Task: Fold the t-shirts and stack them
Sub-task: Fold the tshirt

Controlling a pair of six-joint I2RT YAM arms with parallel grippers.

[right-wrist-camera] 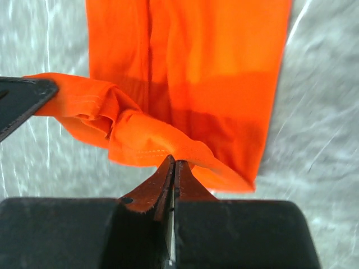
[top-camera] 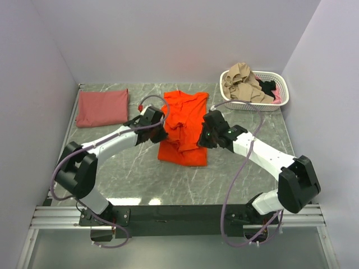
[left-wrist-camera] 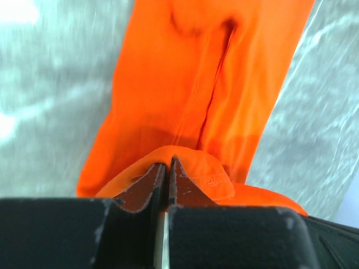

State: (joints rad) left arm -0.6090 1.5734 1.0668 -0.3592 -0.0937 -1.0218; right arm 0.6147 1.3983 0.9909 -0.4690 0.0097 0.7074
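Pinched together on bright cloth, the left gripper (left-wrist-camera: 167, 163) held a raised fold of the orange-red t-shirt (top-camera: 185, 112) at its left edge. The right gripper (right-wrist-camera: 173, 161) was likewise clamped on a hem at the right edge. That shirt lay rumpled mid-table. The brick-red t-shirt (top-camera: 102, 107) lay folded at the far left of the table (top-camera: 140, 179), well apart. A white basket (top-camera: 283, 92) of clothes stood far right.

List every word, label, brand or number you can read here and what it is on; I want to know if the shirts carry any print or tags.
None can be read.
The orange-red shirt and the folded brick-red shirt are plain, with no print or tag showing.
The white basket and the marbled table bear no legible marking in any view.
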